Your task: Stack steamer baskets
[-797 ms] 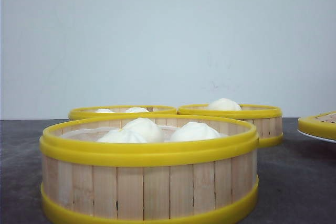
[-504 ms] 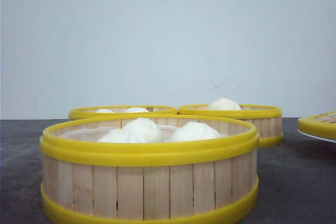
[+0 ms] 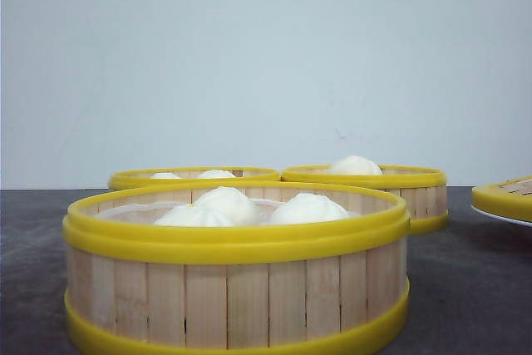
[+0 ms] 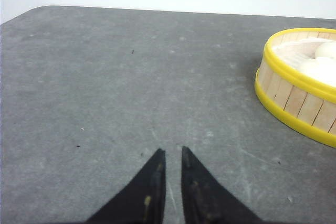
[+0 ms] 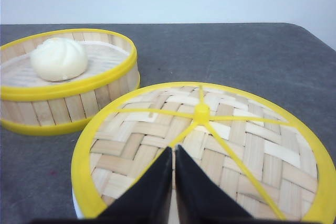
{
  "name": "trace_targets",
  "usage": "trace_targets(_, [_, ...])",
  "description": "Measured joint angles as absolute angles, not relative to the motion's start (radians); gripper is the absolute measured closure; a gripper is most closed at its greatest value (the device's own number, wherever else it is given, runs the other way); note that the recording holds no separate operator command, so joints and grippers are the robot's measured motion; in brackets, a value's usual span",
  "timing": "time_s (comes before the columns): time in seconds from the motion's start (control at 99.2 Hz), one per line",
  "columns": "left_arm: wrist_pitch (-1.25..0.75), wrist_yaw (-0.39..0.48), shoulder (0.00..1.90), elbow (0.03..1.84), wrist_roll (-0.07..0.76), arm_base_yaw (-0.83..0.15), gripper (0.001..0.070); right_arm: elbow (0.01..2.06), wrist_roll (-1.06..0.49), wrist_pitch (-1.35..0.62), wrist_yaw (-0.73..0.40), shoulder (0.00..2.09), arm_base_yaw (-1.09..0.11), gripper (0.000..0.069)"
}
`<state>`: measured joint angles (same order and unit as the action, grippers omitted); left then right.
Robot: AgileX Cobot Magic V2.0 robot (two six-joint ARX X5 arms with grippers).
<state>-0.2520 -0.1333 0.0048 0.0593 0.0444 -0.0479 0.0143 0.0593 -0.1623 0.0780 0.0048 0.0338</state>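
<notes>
Three steamer baskets stand on the dark table in the front view. The nearest basket [image 3: 237, 288] holds three white buns. Behind it sit a back-left basket [image 3: 195, 177] and a back-right basket [image 3: 391, 189]. My left gripper [image 4: 172, 151] hovers over bare table with its fingers nearly together and nothing between them; a basket [image 4: 294, 100] with buns lies off to one side. My right gripper [image 5: 174, 150] is shut and empty above the woven lid [image 5: 210, 140]. Beyond that lid sits a basket [image 5: 68, 103] with one bun.
The flat yellow-rimmed lid [image 3: 503, 199] rests on a white plate [image 5: 77, 211] at the table's right side. A pale wall stands behind the table. Neither arm shows in the front view.
</notes>
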Motion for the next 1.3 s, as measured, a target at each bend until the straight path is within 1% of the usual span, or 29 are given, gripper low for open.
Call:
trace_targets(0.666, [-0.240,-0.133,0.005,0.056,0.047,-0.048,0.0682,0.014,0.060,-0.162,0.078,0.005,0.034,0.0686])
trace_targets(0.777, [-0.239,-0.133,0.005,0.056,0.083,-0.048,0.0682,0.014,0.088,-0.162,0.078,0.005,0.034,0.0686])
trace_targets(1.008, [-0.238,-0.133,0.005,0.056,0.165,-0.048,0.0682,0.014,0.261,-0.163,0.090,0.005,0.034,0.0686])
trace_targets(1.129, [-0.237,-0.133,0.005,0.056,0.228,-0.048,0.0685,0.014,0.316,-0.163,0.105,0.005,0.034,0.0686])
trace_targets(1.301, [-0.199,-0.134,0.005,0.049,0.279,-0.048,0.0685,0.015,0.418,-0.164,0.102,0.005,0.034,0.0686])
